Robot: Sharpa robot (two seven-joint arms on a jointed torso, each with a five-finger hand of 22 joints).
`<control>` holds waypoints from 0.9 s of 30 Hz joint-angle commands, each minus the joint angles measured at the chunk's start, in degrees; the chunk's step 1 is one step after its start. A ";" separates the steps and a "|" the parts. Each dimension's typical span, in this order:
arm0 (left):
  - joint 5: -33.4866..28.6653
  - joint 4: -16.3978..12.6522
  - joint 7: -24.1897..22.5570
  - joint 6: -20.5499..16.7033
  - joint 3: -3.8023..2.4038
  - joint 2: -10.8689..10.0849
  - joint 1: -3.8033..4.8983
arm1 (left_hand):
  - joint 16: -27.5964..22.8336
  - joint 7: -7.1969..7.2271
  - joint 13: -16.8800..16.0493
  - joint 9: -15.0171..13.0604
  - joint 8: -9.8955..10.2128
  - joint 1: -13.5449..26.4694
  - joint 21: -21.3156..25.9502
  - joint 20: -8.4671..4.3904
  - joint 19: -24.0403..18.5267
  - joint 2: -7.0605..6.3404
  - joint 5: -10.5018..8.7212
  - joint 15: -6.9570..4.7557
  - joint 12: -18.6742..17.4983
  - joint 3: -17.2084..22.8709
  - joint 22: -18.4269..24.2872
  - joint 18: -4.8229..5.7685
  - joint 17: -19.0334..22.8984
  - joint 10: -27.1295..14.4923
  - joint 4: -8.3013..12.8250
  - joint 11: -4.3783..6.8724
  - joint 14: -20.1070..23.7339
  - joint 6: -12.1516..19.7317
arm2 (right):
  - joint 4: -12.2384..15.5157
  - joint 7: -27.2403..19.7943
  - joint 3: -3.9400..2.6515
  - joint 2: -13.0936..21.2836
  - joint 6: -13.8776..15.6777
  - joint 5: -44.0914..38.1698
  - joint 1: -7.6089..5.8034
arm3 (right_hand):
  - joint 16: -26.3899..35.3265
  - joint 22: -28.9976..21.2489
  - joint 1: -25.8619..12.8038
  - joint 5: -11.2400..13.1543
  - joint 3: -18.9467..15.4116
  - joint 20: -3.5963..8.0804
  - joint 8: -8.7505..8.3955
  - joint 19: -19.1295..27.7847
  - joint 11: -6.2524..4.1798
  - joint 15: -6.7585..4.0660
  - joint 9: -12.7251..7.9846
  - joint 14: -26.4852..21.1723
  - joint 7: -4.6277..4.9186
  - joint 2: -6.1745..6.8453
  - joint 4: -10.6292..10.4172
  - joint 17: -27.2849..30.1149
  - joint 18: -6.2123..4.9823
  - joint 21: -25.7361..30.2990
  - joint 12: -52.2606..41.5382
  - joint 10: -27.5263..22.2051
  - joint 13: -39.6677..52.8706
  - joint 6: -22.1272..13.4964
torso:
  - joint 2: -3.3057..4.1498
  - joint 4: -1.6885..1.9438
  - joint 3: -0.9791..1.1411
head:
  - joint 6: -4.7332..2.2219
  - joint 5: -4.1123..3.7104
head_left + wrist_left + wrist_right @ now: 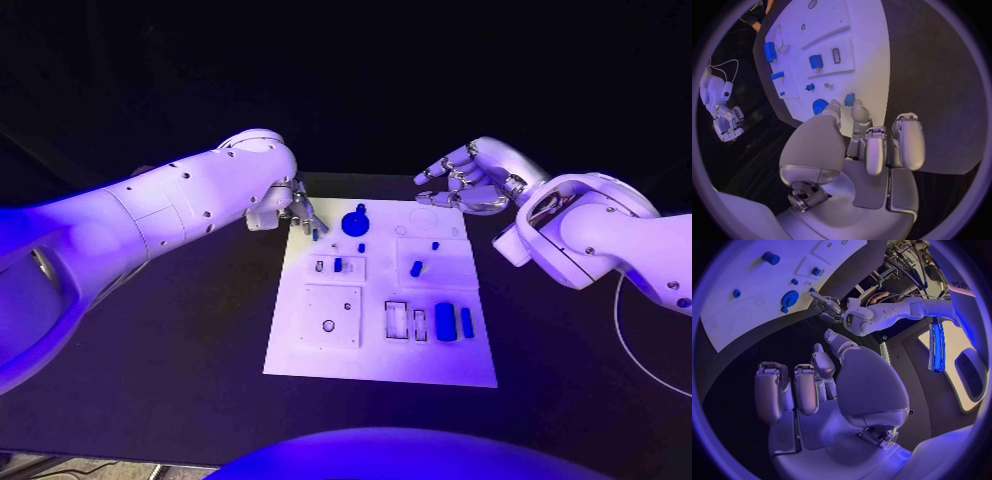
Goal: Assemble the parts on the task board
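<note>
Nearest to us on the white task board (378,365), along its near half, lie two empty slots and two upright blue bars (446,322), with a plain plate carrying two holes to their left. Farther back we count a blue part in a small recess (338,265), a slanted blue peg (415,268), two tiny blue studs and one round blue knob (355,222) near the far edge, so roughly seven blue parts in all, though the smallest are hard to tell apart. Our left hand (300,213) reaches to the board's far left corner, and its fingertips (856,111) stand apart around a small blue piece (849,99) just beside the knob. Our right hand (469,180) hovers beyond the far right corner, fingers loosely curled and apart, holding nothing. We judge the step in hand to be picking up this one piece; the next move calls for closing the fingers on it.
</note>
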State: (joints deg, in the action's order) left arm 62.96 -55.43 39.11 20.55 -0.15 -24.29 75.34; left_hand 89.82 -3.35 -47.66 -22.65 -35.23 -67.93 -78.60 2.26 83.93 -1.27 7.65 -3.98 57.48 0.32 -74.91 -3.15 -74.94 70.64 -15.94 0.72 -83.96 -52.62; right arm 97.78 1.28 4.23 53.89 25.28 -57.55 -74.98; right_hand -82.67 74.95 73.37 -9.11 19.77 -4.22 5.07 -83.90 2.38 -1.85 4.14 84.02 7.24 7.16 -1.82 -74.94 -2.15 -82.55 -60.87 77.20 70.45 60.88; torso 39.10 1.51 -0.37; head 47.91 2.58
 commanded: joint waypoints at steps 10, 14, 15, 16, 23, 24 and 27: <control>-0.28 0.66 -0.61 0.49 0.05 0.58 -0.19 | 0.18 0.00 -0.13 -0.01 -0.14 -1.22 -0.29 -0.28 1.33 1.27 0.22 -0.30 0.42 0.01 -5.75 0.17 -15.06 0.55 0.29 0.06 -6.04 -0.49 | -0.04 -0.58 0.00 -0.17 -0.69 -0.17 0.05 | 0.18 2.50 -0.21 -0.34 -0.17 0.15 0.17 0.39 -0.16 -0.15 -0.08 3.83 0.06 -0.23 -0.26 -5.09 -0.79 0.21 0.16 -0.29 -0.06 0.32 | -0.02 -0.01 0.03 | 0.08 0.06; -0.23 0.81 -0.57 0.22 0.05 0.71 -0.20 | 0.18 0.07 -0.10 -0.01 -0.11 -2.04 -0.31 -0.32 1.35 1.93 0.14 -0.35 0.44 0.27 -5.81 0.18 -15.06 0.59 0.57 0.12 -6.04 -0.54 | -0.04 -0.59 0.00 -0.19 -0.71 -0.16 0.05 | 0.18 2.50 -0.21 -0.34 -0.17 0.15 0.17 0.39 -0.16 -0.15 -0.08 3.83 0.06 -0.23 -0.26 -5.09 -0.79 0.21 0.16 -0.29 -0.06 0.32 | -0.02 0.01 0.04 | 0.09 0.09; -0.22 0.84 -0.54 0.11 0.05 0.73 -0.20 | 0.18 0.10 -0.09 0.00 -0.10 -2.39 -0.32 -0.34 1.35 2.20 0.09 -0.37 0.44 0.42 -5.83 0.18 -15.06 0.60 0.70 0.15 -6.04 -0.54 | -0.04 -0.59 0.00 -0.20 -0.71 -0.16 0.05 | 0.18 2.50 -0.21 -0.34 -0.17 0.15 0.17 0.39 -0.16 -0.15 -0.08 3.83 0.06 -0.23 -0.26 -5.09 -0.79 0.21 0.16 -0.29 -0.06 0.32 | -0.01 0.02 0.03 | 0.12 0.09; -0.22 0.91 -0.52 0.00 0.05 0.77 -0.20 | 0.18 0.16 -0.06 0.00 -0.08 -3.09 -0.30 -0.37 1.35 2.69 0.06 -0.41 0.43 0.77 -5.83 0.17 -15.06 0.60 1.00 0.20 -6.04 -0.54 | -0.04 -0.59 0.00 -0.20 -0.72 -0.16 0.05 | 0.18 2.50 -0.21 -0.34 -0.17 0.15 0.17 0.39 -0.16 -0.15 -0.08 3.83 0.06 -0.23 -0.26 -5.09 -0.79 0.21 0.16 -0.29 -0.06 0.32 | -0.01 0.02 0.03 | 0.12 0.09; -0.27 1.15 -0.68 -0.59 0.05 0.92 -0.21 | 0.18 0.46 0.24 0.09 0.20 -7.28 -0.18 -0.61 1.31 4.60 -0.19 -0.68 0.15 3.63 -5.86 0.15 -15.06 0.43 3.35 0.51 -6.04 -0.17 | -0.03 -0.56 0.00 -0.22 -0.81 -0.14 0.06 | 0.18 2.50 -0.21 -0.34 -0.17 0.15 0.17 0.39 -0.16 -0.15 -0.08 3.83 0.06 -0.23 -0.26 -5.09 -0.79 0.21 0.16 -0.29 -0.06 0.32 | -0.01 0.00 0.02 | 0.16 0.11; -0.33 1.17 -0.71 -0.57 0.05 0.94 -0.21 | 0.18 0.52 0.32 0.11 0.26 -8.11 -0.17 -0.65 1.30 4.77 -0.19 -0.73 0.06 4.26 -5.87 0.15 -15.06 0.37 3.93 0.57 -6.04 -0.08 | -0.03 -0.55 0.00 -0.22 -0.83 -0.14 0.06 | 0.18 2.50 -0.21 -0.34 -0.17 0.15 0.17 0.39 -0.16 -0.15 -0.08 3.83 0.06 -0.23 -0.26 -5.09 -0.79 0.21 0.16 -0.29 -0.06 0.32 | -0.01 0.00 0.02 | 0.16 0.11; -0.62 1.22 -0.84 -0.34 0.05 1.00 -0.21 | 0.18 0.74 0.50 0.18 0.51 -11.69 -0.18 -0.85 1.31 5.21 -0.10 -0.96 -0.27 7.22 -5.95 0.15 -15.06 0.16 6.57 0.81 -6.04 0.38 | -0.05 -0.54 0.00 -0.25 -0.88 -0.14 0.06 | 0.18 2.50 -0.21 -0.34 -0.17 0.15 0.17 0.39 -0.16 -0.15 -0.08 3.83 0.06 -0.23 -0.26 -5.09 -0.79 0.21 0.16 -0.29 -0.06 0.32 | -0.02 -0.02 0.01 | 0.27 0.15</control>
State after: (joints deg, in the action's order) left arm 62.82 -54.26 38.95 20.20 -0.13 -23.46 75.20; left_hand 89.82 -2.83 -47.20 -22.20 -34.56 -78.38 -78.56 1.83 83.93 3.09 7.42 -4.47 57.49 6.85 -74.91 -3.14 -74.92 70.72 -9.78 1.05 -84.03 -52.24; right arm 97.72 1.19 4.23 53.71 25.14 -57.51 -74.96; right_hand -82.67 74.93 73.37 -9.10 19.77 -4.22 5.07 -83.90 2.38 -1.85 4.14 84.02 7.24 7.16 -1.82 -74.92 -2.14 -82.55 -60.87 77.20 70.45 60.88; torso 39.08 1.51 -0.34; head 48.10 2.69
